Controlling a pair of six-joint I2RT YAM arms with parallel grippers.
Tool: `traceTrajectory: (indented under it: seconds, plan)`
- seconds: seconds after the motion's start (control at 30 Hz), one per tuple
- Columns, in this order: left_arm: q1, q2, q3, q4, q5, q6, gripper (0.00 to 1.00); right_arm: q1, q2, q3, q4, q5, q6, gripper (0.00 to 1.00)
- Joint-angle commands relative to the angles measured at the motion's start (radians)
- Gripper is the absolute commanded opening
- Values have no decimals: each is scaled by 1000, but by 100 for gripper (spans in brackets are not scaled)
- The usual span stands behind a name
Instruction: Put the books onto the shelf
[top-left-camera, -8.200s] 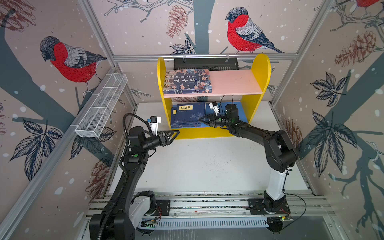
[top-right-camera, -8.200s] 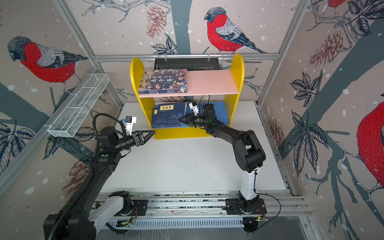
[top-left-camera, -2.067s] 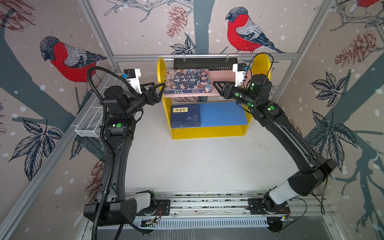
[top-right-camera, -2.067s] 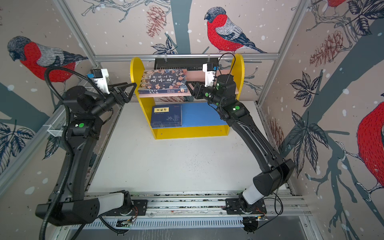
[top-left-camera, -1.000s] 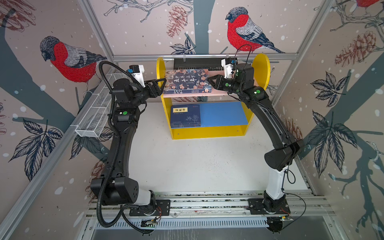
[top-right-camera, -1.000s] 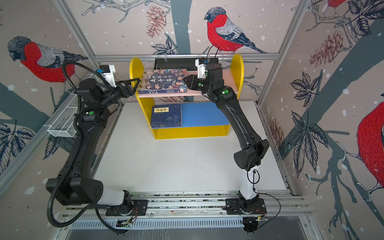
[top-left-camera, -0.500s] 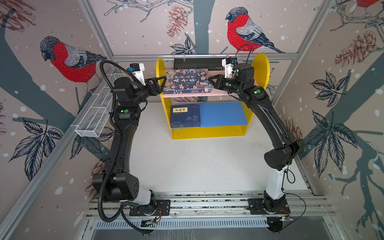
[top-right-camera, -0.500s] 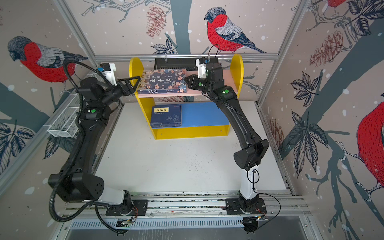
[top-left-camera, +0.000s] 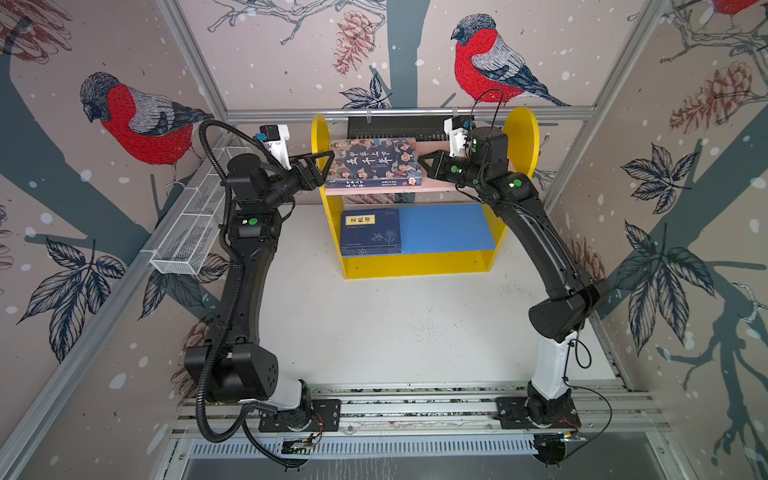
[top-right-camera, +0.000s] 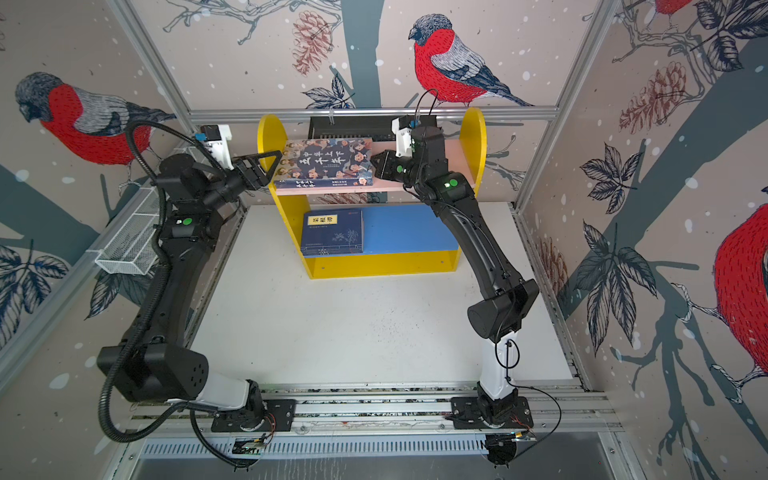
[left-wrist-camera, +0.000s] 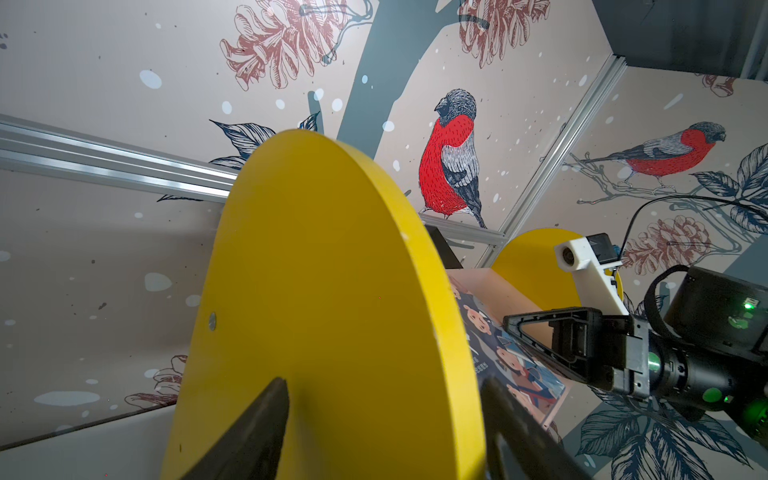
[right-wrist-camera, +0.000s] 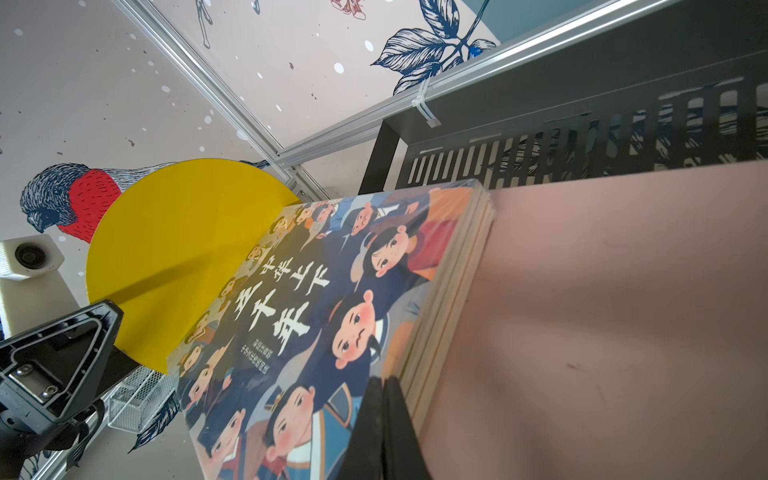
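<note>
Both arms have risen from lower-board height to the upper board. The right end effector (top-left-camera: 423, 162) has clenched shut on nothing, its tip against the right edge of the thick illustrated book (top-left-camera: 374, 162), which lies flat on the pink upper board (right-wrist-camera: 623, 291); the navy books (top-left-camera: 370, 230) lie stacked on the lower board. The left end effector (top-left-camera: 323, 165) is spread and empty at the yellow side panel (left-wrist-camera: 324, 291). This looks like final squaring, so the next move calls for a gentle sideways nudge that keeps the book off the front edge.

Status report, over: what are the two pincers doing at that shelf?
Left pincer open, at the yellow side panel. Right pincer shut, tips at edge of the illustrated book on the pink board. Navy book on blue board. Nothing blocking.
</note>
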Motion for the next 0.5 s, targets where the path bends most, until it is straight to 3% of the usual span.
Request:
traceTrajectory:
  seconds: [0.0,0.1,0.2,0.3,0.37,0.47]
  plan:
    - [1,-6,-4,55,7,-3,72,24,-13,3,-43,-120,1,4]
    - [1,-8,-8,57,7,-2,72,25,-18,1,-47,-120,0,3]
    - [1,-13,-12,57,9,-3,72,24,-22,0,-56,-113,1,16]
    - [1,-13,-13,57,10,-1,73,24,-26,-3,-61,-117,4,18]
    - [1,-13,-14,57,11,-2,73,24,-24,-4,-65,-113,12,27]
    - [1,-14,-17,57,10,-3,72,24,-21,-4,-67,-116,12,26]
